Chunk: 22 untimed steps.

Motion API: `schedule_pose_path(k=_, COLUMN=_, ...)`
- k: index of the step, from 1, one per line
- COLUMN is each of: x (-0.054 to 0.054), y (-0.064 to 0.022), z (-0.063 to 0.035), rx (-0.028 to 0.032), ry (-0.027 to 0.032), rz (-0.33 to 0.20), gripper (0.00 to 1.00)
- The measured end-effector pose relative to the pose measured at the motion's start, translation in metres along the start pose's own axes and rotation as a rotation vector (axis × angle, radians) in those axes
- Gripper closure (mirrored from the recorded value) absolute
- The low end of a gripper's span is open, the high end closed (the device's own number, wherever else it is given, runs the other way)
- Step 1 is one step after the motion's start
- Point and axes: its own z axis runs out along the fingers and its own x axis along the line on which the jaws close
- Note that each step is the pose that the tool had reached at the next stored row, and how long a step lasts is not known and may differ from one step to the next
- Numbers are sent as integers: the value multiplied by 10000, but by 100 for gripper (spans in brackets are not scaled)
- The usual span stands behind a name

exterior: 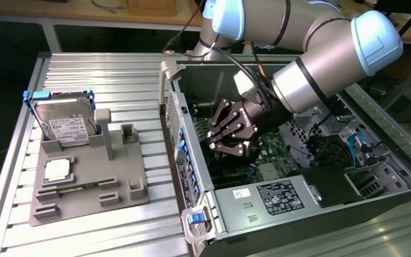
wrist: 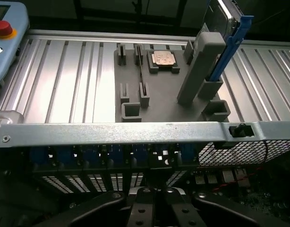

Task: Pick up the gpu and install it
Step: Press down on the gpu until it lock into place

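My gripper hangs inside the open computer case, low over the green motherboard near the case's slotted rear wall. Its dark fingers are pressed together and shut, seen in the wrist view just behind the case's metal rim. The gpu is hidden: I cannot tell whether a thin card is pinched between the fingertips. The small upright slot on the grey fixture plate stands empty.
On the fixture plate on the exterior view's left, a silver hard drive in a blue frame stands upright, with a square chip and a narrow green memory stick nearby. A silver power supply and cables crowd the case. A teach pendant lies on the ribbed table.
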Motion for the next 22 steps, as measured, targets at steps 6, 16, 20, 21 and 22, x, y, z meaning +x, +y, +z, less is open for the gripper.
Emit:
schedule_pose_path(k=6, x=83, y=-1, z=-9, rx=0, ry=3, rz=1, gripper=89)
schedule_pose_path(k=16, x=78, y=8, z=-2, rx=31, ry=114, rz=82, gripper=89)
schedule_pose_path(k=20, x=18, y=14, z=9, rx=77, ry=223, rz=159, gripper=89)
schedule_pose_path(k=21, x=10, y=16, z=11, rx=84, ry=234, rz=167, gripper=89)
schedule_pose_path(k=22, x=4, y=17, z=12, rx=93, ry=243, rz=173, gripper=89)
